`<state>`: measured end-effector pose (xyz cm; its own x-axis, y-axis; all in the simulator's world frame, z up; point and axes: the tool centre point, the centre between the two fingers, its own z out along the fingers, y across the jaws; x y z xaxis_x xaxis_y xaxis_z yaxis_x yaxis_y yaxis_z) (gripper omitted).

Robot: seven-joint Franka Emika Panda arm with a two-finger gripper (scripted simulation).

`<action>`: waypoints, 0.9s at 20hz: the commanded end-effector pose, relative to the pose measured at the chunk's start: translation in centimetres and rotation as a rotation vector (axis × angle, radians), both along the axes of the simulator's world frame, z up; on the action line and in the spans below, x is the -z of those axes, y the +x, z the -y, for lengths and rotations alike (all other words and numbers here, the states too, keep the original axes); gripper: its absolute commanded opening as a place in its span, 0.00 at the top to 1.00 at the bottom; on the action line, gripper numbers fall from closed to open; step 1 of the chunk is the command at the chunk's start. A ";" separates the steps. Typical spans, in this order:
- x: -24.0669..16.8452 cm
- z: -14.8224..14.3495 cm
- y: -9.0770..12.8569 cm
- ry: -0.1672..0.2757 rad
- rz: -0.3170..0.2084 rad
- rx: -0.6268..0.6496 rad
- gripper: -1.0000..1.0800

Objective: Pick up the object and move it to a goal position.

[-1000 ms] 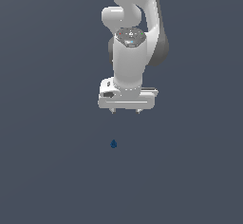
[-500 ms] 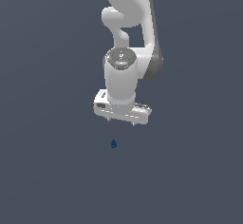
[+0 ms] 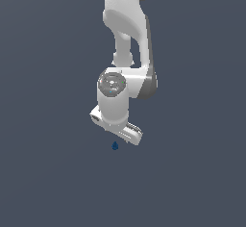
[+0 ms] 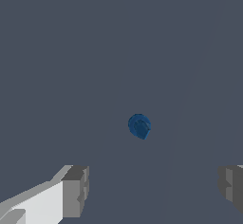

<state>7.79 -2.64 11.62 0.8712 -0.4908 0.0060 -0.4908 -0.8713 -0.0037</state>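
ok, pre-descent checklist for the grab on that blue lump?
1. Target located: small dark blue teardrop-shaped lump lies on the grey floor, visible in both views. ok
2. Claw open: white claw has its grey fingertips spread wide, nothing between them. ok
3. Lump between the finger lines: in the wrist view it sits within the gap, apart from both tips. ok
4. Centred in the gap: lump looks slightly nearer one finger than the other. cannot tell
5. Contact: the exterior view shows the lump clear below the claw, untouched. ok
6. Goal position: no marker visible in either view. cannot tell
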 end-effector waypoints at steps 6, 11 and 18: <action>2.0 1.0 0.9 0.000 -0.006 0.114 0.04; 2.4 1.2 1.1 0.000 -0.007 0.135 0.04; 3.8 1.1 1.0 0.000 -0.007 0.132 0.04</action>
<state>8.87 -3.76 8.40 0.7997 -0.6004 0.0010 -0.6004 -0.7997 -0.0007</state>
